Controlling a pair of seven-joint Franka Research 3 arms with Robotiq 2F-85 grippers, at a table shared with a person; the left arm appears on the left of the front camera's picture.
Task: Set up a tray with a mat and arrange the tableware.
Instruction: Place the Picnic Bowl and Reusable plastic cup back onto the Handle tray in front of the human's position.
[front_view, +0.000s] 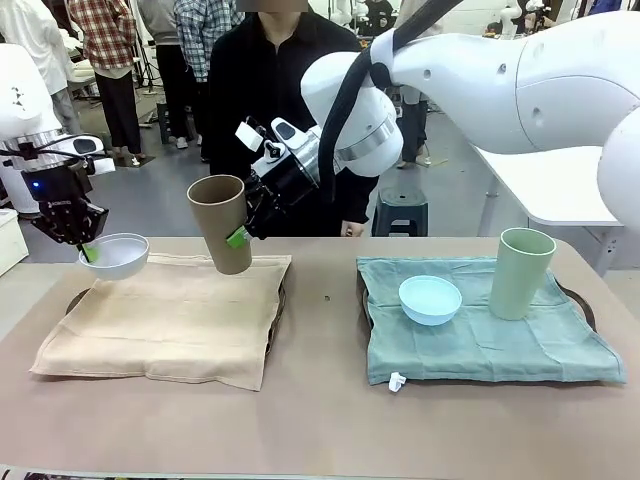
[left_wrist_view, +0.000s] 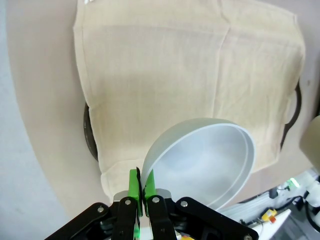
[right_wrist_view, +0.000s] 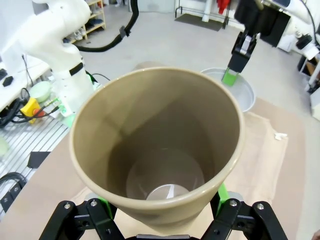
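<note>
While the blue bowl (front_view: 430, 299) and green cup (front_view: 521, 273) already sit on the teal mat (front_view: 480, 340), keep both carried pieces level over the beige mat (front_view: 165, 315); the left hand (front_view: 84, 247) pinches the white bowl (front_view: 116, 255) by its rim above that mat's far left corner, so lower it flat before letting go. Farther across, the right hand (front_view: 238, 236) clamps the tilted brown cup (front_view: 221, 222) above the mat's far edge; right it before setting it down, apart from the bowl.

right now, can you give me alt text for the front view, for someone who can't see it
Two robot arms each hold tableware above a beige mat: the left gripper pinches the white bowl's rim, and the right gripper grips a tilted tan-brown cup. On a teal mat to the right sit a light blue bowl and a pale green cup; a person stands behind.
</note>
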